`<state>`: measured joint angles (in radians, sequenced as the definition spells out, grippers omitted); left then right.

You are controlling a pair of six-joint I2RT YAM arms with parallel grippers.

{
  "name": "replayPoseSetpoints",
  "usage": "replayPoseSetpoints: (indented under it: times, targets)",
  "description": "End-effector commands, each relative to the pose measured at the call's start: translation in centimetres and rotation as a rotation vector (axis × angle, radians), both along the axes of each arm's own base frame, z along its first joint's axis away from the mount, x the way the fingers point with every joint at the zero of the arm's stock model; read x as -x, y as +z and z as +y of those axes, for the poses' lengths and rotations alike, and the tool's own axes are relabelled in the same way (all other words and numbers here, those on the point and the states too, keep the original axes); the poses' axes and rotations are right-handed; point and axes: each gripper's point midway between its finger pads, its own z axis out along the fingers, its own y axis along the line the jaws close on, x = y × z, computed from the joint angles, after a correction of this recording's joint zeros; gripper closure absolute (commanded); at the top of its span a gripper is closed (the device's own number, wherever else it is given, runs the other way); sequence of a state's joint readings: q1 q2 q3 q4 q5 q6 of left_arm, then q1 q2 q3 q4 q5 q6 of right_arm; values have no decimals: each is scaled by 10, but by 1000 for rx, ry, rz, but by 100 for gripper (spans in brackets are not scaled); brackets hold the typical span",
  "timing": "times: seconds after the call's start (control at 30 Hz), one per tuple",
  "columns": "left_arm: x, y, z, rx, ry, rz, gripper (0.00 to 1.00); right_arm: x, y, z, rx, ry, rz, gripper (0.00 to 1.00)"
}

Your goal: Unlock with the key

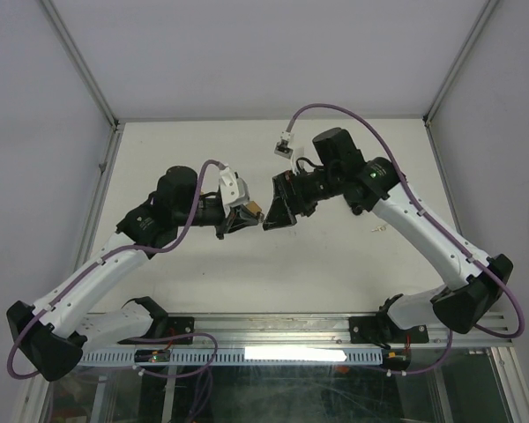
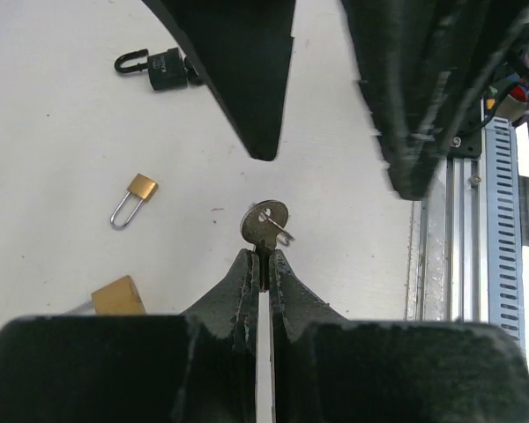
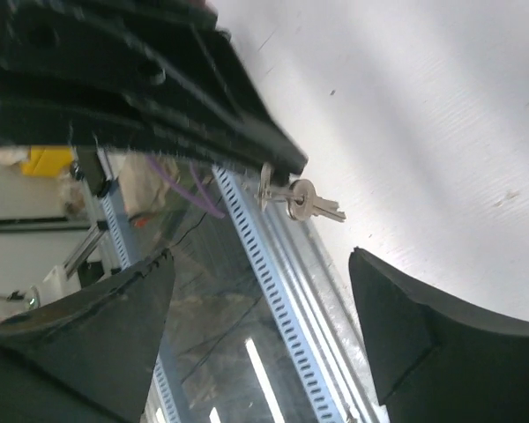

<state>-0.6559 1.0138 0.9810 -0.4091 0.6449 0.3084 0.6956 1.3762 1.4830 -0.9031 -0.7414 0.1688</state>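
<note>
My left gripper [image 2: 263,256] is shut on the blade of a silver key [image 2: 265,224], whose round head sticks out past the fingertips. In the right wrist view a second key [image 3: 316,202] dangles from the same ring below the left gripper's fingers. My right gripper [image 3: 260,295] is open and faces the left one tip to tip, with the keys just beyond its spread fingers [image 2: 257,97] and nothing between them. Both grippers [image 1: 254,220] [image 1: 273,210] meet above the table's middle. Three padlocks lie on the table: a black one [image 2: 165,69], a small brass one [image 2: 136,196] and a larger brass one [image 2: 117,295].
The white table [image 1: 335,264] is bounded by a metal rail [image 2: 463,238] at its near edge and by white walls on the other sides. A small pale object [image 1: 379,229] lies to the right under the right arm. A purple cable loops over each arm.
</note>
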Motion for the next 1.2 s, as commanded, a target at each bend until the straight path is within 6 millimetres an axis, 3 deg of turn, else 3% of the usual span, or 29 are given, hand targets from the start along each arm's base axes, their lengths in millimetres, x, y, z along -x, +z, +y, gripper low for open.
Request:
replayPoseSetpoints:
  times: [0.0,0.13,0.4,0.63,0.8,1.0,1.1,1.17]
  targets:
    - [-7,5,4,-68,10,-98,100,-37,37,12,-112,-181,-145,24]
    - [-11,7,4,-80,17,-110,100,-35,26,26,-176,-162,-93,40]
    - [-8,8,3,-76,5,-102,100,-31,13,44,-214,-136,-50,44]
    - [-8,10,2,-74,2,-108,100,-31,18,49,-247,-110,-72,57]
    - [-8,10,1,-74,-4,-109,100,-27,7,53,-222,-85,-44,54]
    - [-8,11,1,-75,-5,-120,100,-25,-7,51,-173,-75,-25,63]
    - [-7,9,1,-77,-7,-119,100,-24,-9,47,-163,-78,-31,71]
    - [-7,9,1,-77,-9,-120,100,-23,-11,45,-152,-81,-35,67]
